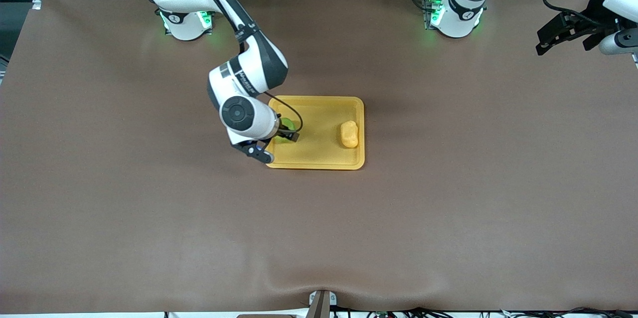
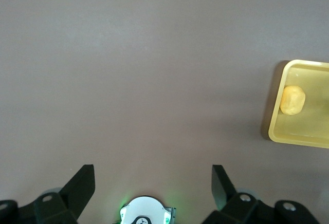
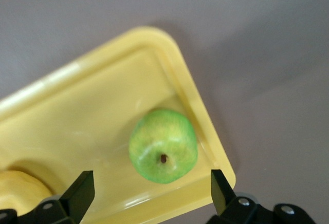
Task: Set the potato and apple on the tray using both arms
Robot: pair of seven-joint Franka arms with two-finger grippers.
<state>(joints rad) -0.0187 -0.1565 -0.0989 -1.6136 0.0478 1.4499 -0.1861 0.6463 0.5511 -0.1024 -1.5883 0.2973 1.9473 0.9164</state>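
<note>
Yellow plastic tray holds the oblong yellow potato and round green apple. Right gripper hovers over the apple, fingers spread, empty. Left gripper waits over bare brown table, released.

1. In the front view the apple is mostly hidden by the right arm's wrist.
2. The tray is cut by the left wrist picture's edge.
3. The potato is cropped in the right wrist view.

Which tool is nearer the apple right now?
Right. The right tool hangs open just above the apple on the tray; the left tool waits off at its table end.
</note>
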